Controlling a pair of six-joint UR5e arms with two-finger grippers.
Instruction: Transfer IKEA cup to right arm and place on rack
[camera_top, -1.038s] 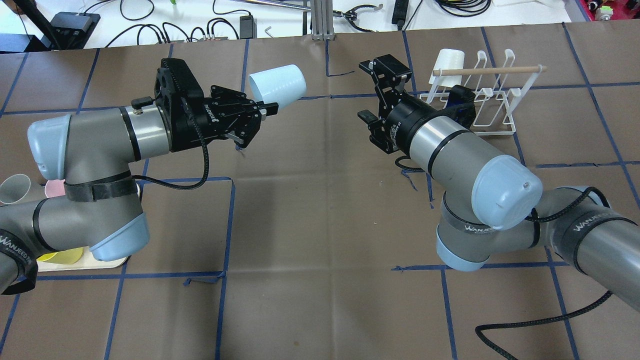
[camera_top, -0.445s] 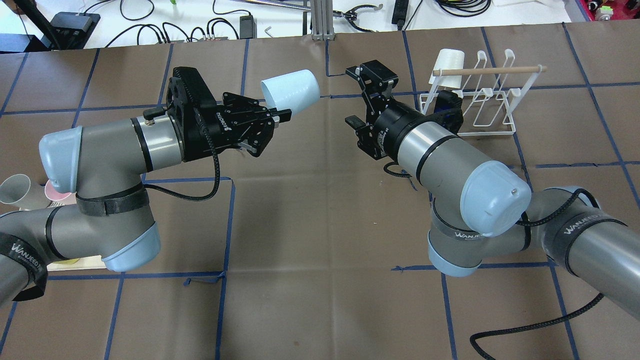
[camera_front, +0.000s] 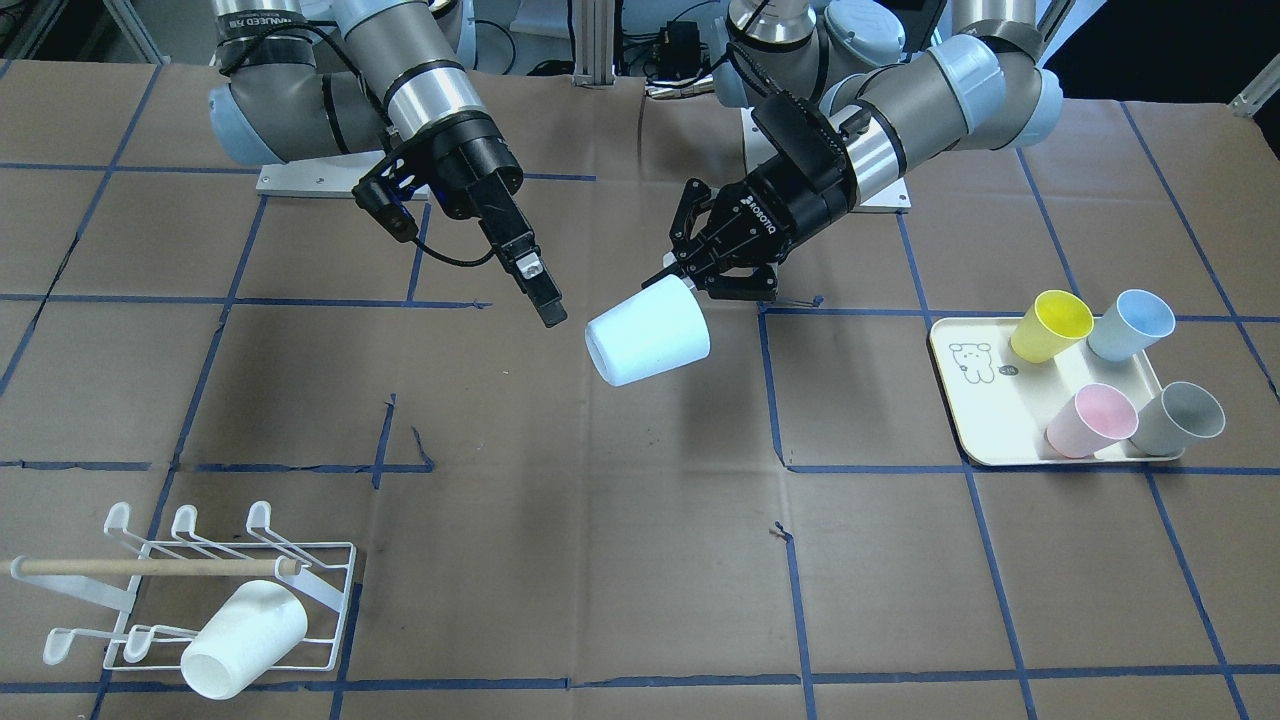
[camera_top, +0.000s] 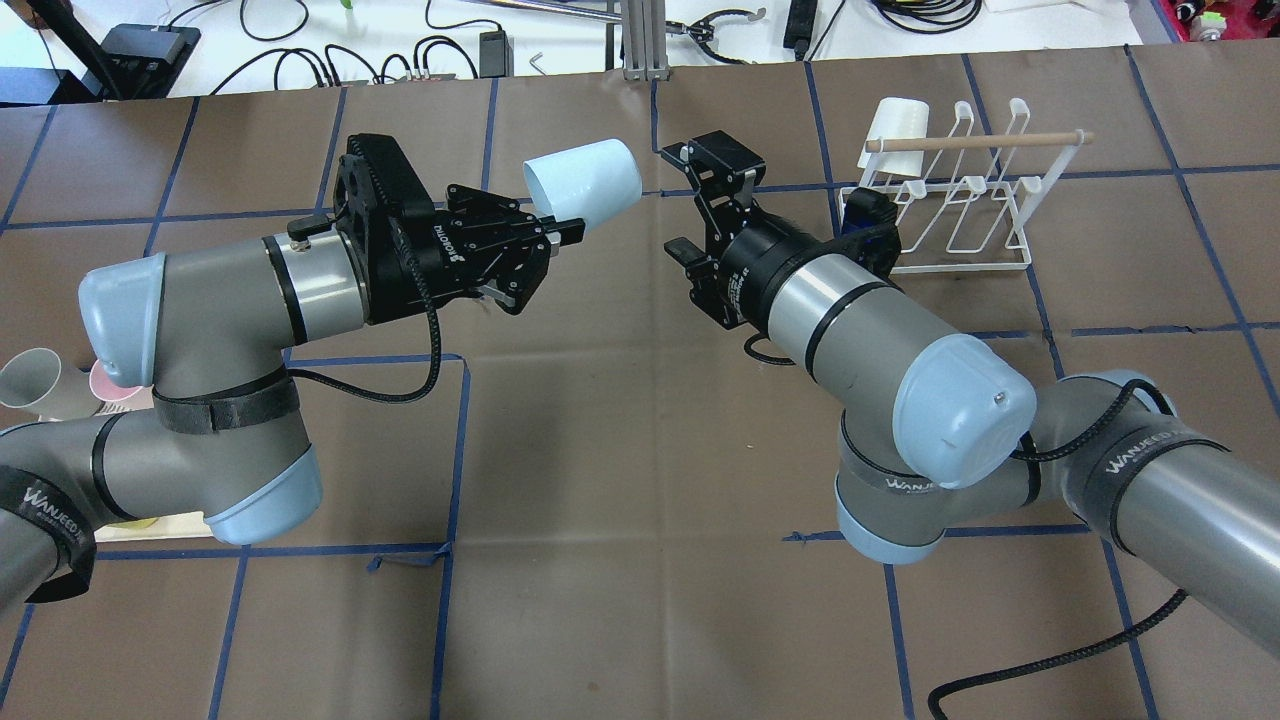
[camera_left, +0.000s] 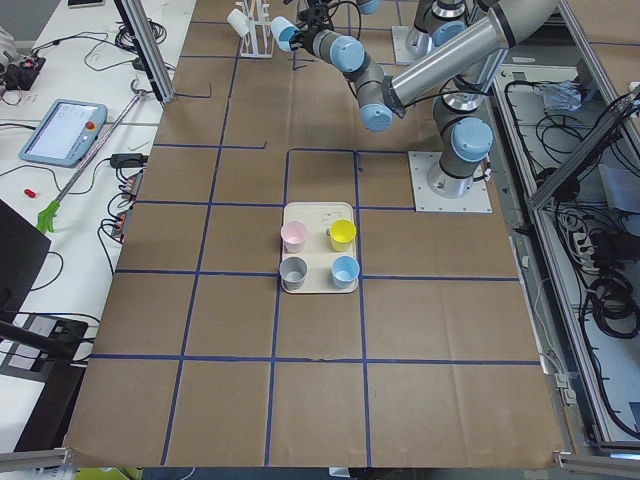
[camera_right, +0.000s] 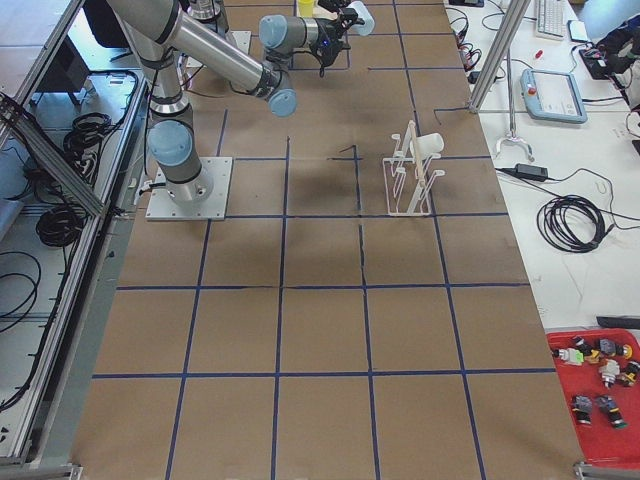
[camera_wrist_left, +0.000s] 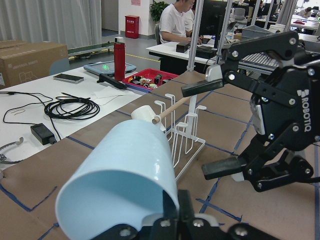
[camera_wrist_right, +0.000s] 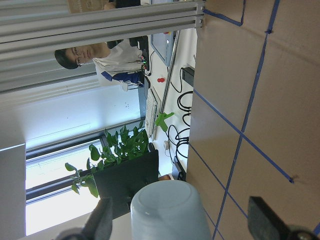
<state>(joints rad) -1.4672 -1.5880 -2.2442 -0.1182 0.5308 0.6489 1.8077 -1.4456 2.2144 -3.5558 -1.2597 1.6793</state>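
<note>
My left gripper is shut on the rim of a pale blue cup. It holds the cup on its side above the table, base pointing toward the right arm. In the front-facing view the cup hangs below that gripper. My right gripper is open and empty, just right of the cup's base and not touching it. The right wrist view shows the cup's base ahead between the two spread fingers. The white wire rack with its wooden dowel stands beyond the right arm.
A white cup hangs on the rack's far left peg. A cream tray on my left side holds yellow, blue, pink and grey cups. Cables lie beyond the table's far edge.
The right arm has moved left, bringing its open gripper close to the cup's base. The left arm first shifted right with the cup, then held still.
</note>
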